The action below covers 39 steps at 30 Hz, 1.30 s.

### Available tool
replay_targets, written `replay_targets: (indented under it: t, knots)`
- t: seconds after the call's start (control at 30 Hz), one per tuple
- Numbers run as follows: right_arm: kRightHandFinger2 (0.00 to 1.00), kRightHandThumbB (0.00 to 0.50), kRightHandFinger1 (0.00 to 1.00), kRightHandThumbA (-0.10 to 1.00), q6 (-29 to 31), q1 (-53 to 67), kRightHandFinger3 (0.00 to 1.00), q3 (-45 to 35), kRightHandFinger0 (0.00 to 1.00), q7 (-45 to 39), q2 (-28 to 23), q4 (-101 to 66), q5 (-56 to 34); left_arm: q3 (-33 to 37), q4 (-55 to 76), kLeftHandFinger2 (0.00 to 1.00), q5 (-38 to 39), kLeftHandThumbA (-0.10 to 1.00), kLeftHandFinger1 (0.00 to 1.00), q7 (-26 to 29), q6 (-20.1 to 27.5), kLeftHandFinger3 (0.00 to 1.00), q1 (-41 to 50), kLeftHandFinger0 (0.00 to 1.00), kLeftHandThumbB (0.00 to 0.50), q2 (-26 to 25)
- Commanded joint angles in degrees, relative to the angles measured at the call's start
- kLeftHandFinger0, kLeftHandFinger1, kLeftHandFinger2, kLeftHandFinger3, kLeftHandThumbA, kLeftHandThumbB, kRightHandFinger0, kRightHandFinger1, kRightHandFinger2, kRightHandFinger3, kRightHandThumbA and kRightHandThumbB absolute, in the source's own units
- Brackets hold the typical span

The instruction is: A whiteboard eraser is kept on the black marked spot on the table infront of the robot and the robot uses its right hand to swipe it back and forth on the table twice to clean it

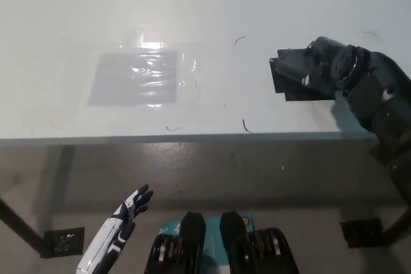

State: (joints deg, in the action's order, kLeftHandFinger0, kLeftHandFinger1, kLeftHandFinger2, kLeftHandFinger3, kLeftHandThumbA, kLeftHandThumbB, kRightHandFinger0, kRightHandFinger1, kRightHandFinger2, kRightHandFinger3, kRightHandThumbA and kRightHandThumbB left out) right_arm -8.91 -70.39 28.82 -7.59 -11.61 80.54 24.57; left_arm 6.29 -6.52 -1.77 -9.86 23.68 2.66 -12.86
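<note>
The whiteboard eraser (pixel 294 68) is gripped on the black marked spot (pixel 289 88) by the right hand (pixel 324 65), fingers curled around it. The first swipe across the counter (pixel 205 4) is called for. The left hand (pixel 131 203) is hung below, fingers spread.

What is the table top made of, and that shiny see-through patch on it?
The table top looks like smooth white laminate or board, faintly glossy, with small pen marks. The patch seems to be clear plastic film or tape: it is wrinkled and throws bright glare.
</note>
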Motion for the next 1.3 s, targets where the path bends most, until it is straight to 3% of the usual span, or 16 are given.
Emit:
replay_targets:
  t: [0.0,0.1,0.23,0.33,0.47,0.63,0.67,0.7,0.83,0.87,0.9,0.97,1.0,1.1,1.2,1.27]
  knots:
    - [0.38,0.239,0.20,0.40,7.4,-2.4,0.37,0.5,0.00,16.6,-1.0,-1.1,2.9,-0.6,2.1,1.00,0.4,1.00,1.00,-0.7,0.6,1.00,-1.0,1.00,0.368,-1.0]
    - [0.32,0.243,0.15,0.41,7.8,-2.4,0.35,0.9,0.00,16.9,-1.4,-1.0,3.3,-0.6,1.9,1.00,-0.2,1.00,1.00,-0.6,1.3,1.00,-1.2,1.00,0.371,-1.2]
    - [0.14,0.244,0.01,0.40,8.4,-3.0,0.23,1.1,0.00,16.7,-2.0,-0.8,3.4,-0.8,2.0,1.00,-0.6,1.00,1.00,-0.4,0.8,1.00,-1.5,1.00,0.381,-1.2]
    - [0.06,0.258,0.00,0.35,9.7,-3.0,0.13,1.2,0.00,17.7,-2.3,-0.8,3.8,-0.9,2.1,1.00,-0.4,1.00,1.00,-0.5,0.5,1.00,-1.7,1.00,0.387,-1.2]
    - [0.11,0.258,0.04,0.36,9.6,-2.9,0.21,1.4,0.01,15.9,-2.1,-0.7,3.9,-0.8,2.4,1.00,-0.3,1.00,1.00,-0.6,0.3,1.00,-1.5,1.00,0.392,-1.2]
    - [0.09,0.247,0.01,0.35,9.4,-0.8,0.20,2.8,0.00,16.4,-0.4,-0.6,5.6,-0.6,2.2,1.00,-1.1,1.00,1.00,-0.5,1.2,1.00,-0.6,1.00,0.383,-1.4]
    - [0.15,0.242,0.08,0.37,9.1,-0.4,0.26,3.5,0.02,16.0,0.1,-0.6,6.2,-0.6,2.3,1.00,-1.6,1.00,1.00,-0.4,1.1,1.00,-0.4,1.00,0.389,-1.5]
    - [0.30,0.245,0.25,0.41,8.3,-0.2,0.42,4.5,0.20,15.5,0.7,-0.4,7.1,-0.5,2.4,1.00,-1.8,1.00,1.00,-0.4,0.8,1.00,-0.3,1.00,0.394,-1.5]
    - [0.28,0.267,0.24,0.41,8.2,2.0,0.38,5.3,0.22,15.7,2.6,-0.3,7.3,-0.2,1.9,1.00,-1.9,1.00,1.00,-0.3,1.6,1.00,0.8,1.00,0.394,-0.9]
    - [0.35,0.270,0.33,0.43,7.7,2.4,0.43,5.9,0.32,15.4,3.5,-0.2,7.8,-0.2,1.8,1.00,-1.8,1.00,1.00,-0.3,1.7,1.00,1.0,1.00,0.393,-0.9]
    - [0.35,0.271,0.34,0.44,7.4,2.7,0.43,6.4,0.34,15.3,4.1,-0.2,8.2,-0.2,1.7,1.00,-1.7,1.00,1.00,-0.3,1.7,1.00,1.1,1.00,0.393,-0.8]
    - [0.24,0.267,0.19,0.43,7.4,3.1,0.37,6.9,0.19,15.2,5.0,-0.1,8.5,-0.3,1.5,1.00,-1.7,1.00,1.00,-0.3,1.8,1.00,1.2,1.00,0.395,-0.8]
    - [0.09,0.268,0.01,0.42,7.7,3.4,0.25,7.0,0.01,15.7,5.5,0.0,8.5,-0.3,1.4,1.00,-1.6,1.00,1.00,-0.3,1.9,1.00,1.3,1.00,0.393,-0.8]
    - [0.03,0.265,0.00,0.40,8.4,3.8,0.21,7.4,0.00,16.2,6.3,-0.1,8.6,-0.3,1.0,1.00,-1.4,1.00,1.00,-0.3,2.4,1.00,1.3,1.00,0.392,-0.7]
    - [0.06,0.254,0.01,0.42,7.9,3.2,0.33,7.7,0.00,15.4,6.8,-0.1,8.8,-0.3,0.8,1.00,-1.4,1.00,1.00,-0.3,2.5,1.00,1.3,1.00,0.396,-0.7]
    - [0.20,0.255,0.12,0.42,7.7,3.0,0.47,8.0,0.10,15.3,7.1,-0.1,9.0,-0.2,0.8,1.00,-1.6,1.00,1.00,-0.3,2.6,1.00,1.6,1.00,0.394,-0.7]
